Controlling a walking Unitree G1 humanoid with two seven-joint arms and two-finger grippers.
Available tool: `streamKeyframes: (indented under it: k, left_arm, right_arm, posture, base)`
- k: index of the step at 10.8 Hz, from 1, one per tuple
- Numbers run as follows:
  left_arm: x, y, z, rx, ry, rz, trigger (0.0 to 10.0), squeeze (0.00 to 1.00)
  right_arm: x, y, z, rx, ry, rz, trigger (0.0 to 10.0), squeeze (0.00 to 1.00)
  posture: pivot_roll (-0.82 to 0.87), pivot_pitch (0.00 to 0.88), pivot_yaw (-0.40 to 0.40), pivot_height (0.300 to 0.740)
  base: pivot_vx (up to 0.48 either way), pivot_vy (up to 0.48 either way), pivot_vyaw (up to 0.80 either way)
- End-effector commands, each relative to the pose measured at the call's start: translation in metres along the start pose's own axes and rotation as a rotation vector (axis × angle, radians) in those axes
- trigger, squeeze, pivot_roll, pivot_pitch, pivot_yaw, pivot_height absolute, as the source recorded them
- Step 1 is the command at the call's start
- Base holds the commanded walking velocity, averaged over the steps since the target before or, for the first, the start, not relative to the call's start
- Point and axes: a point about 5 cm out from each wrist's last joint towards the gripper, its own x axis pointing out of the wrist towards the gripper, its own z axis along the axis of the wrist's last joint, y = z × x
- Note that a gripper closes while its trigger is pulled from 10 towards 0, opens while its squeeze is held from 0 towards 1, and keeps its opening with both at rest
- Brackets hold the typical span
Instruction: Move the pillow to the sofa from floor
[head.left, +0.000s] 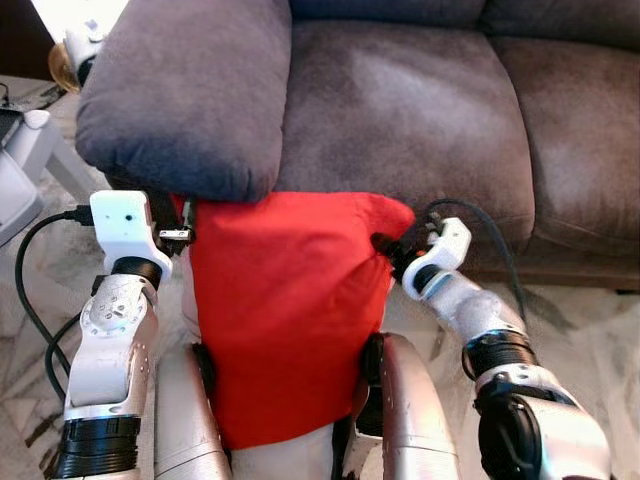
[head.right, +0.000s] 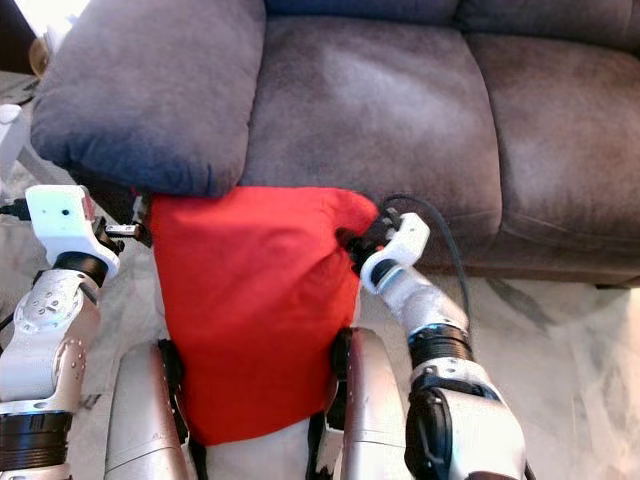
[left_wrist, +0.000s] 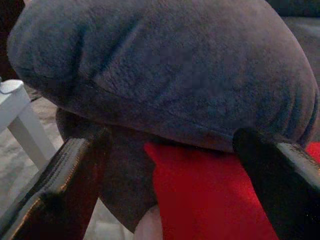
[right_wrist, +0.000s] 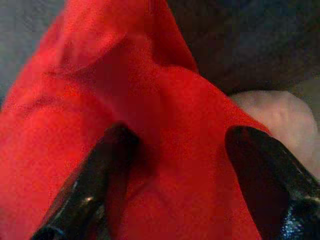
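A red pillow (head.left: 285, 320) hangs upright in front of the grey sofa (head.left: 400, 110), its top edge level with the seat front and tucked under the sofa's padded arm (head.left: 190, 90). Its lower part rests against my silver thighs (head.left: 410, 400). My left gripper (head.left: 182, 236) touches the pillow's upper left edge; in the left wrist view its fingers (left_wrist: 65, 185) stand wide apart, open, with red cloth (left_wrist: 210, 200) between them below the sofa arm. At the pillow's upper right corner, my right gripper (head.left: 385, 248) is open, fingertips (right_wrist: 115, 145) pressed into the red fabric (right_wrist: 150, 100).
A white furniture leg (head.left: 30, 140) stands to the left beside the sofa arm. Pale marbled floor (head.left: 580, 320) runs along the sofa's front. Black cables (head.left: 35, 290) loop off both wrists. The sofa's seat cushions lie just ahead.
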Motion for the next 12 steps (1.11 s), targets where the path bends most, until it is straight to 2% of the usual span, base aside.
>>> streamKeyframes:
  k: [1, 2, 4, 5, 7, 11, 12]
  left_arm:
    - [-0.005, -0.001, 0.000, -0.002, 0.008, -0.007, 10.0, 0.00]
    - [-0.004, 0.000, 0.003, 0.001, 0.003, -0.007, 10.0, 0.00]
    - [-0.004, 0.002, 0.004, 0.003, -0.005, -0.001, 10.0, 0.00]
    - [-0.005, 0.002, 0.005, 0.001, -0.008, -0.002, 10.0, 0.00]
    - [-0.005, 0.000, 0.005, -0.003, -0.001, -0.009, 10.0, 0.00]
    - [-0.004, -0.002, 0.004, -0.013, 0.002, -0.008, 10.0, 0.00]
    - [-0.004, -0.002, 0.004, -0.014, 0.001, -0.006, 10.0, 0.00]
  right_arm:
    - [0.000, -0.001, 0.002, 0.048, -0.053, 0.032, 10.0, 0.00]
    - [0.000, 0.005, 0.009, 0.082, -0.098, 0.089, 10.0, 0.00]
    - [0.002, 0.012, 0.012, 0.083, -0.124, 0.134, 10.0, 0.00]
    - [0.002, 0.020, 0.018, 0.121, -0.161, 0.197, 10.0, 0.00]
    - [0.006, 0.017, 0.009, 0.091, -0.127, 0.155, 10.0, 0.00]
    - [0.014, 0.033, 0.004, 0.012, -0.085, 0.176, 10.0, 0.00]
    - [0.015, 0.037, 0.005, 0.004, -0.091, 0.180, 9.1, 0.00]
  posture:
    - [0.10, 0.358, -0.124, 0.523]
    - [0.11, 0.361, -0.122, 0.523]
    - [0.11, 0.361, -0.123, 0.523]
    - [0.11, 0.361, -0.123, 0.523]
    - [0.11, 0.359, -0.121, 0.523]
    - [0.12, 0.352, -0.129, 0.523]
    - [0.13, 0.351, -0.133, 0.523]
  base:
    - [0.000, 0.000, 0.00]
    - [0.000, 0.000, 0.00]
    - [0.000, 0.000, 0.00]
    - [0.000, 0.000, 0.00]
    - [0.000, 0.000, 0.00]
    - [0.000, 0.000, 0.00]
    - [0.000, 0.000, 0.00]
